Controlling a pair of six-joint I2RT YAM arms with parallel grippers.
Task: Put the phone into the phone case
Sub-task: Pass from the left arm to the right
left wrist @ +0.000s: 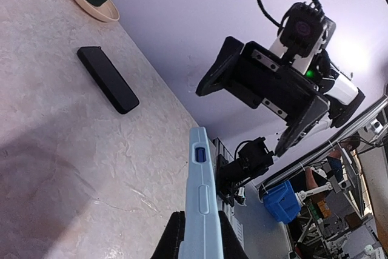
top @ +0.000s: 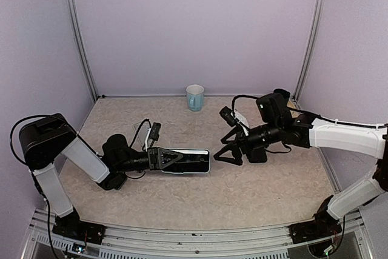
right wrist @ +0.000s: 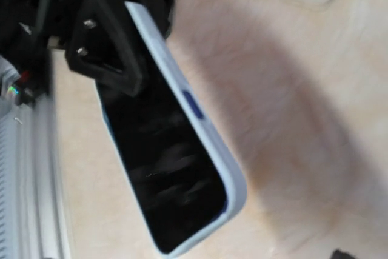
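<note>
The left fingers are clamped on one end of the case, holding it out flat, screen up, a bit above the tabletop. The phone sits inside it. From the right wrist view it looks pretty much seated, but the end under the left fingers is hidden, so that part can't be confirmed. The right fingers are spread wide with nothing in them, just off the free end.

The big worry is leverage. Only one end is gripped, so any push from the right fingers on the far end could twist the whole thing out of the clamp and drop it. A skewed squeeze could also pop a corner back out. The two sets of fingers are close enough to bump, too.
</note>
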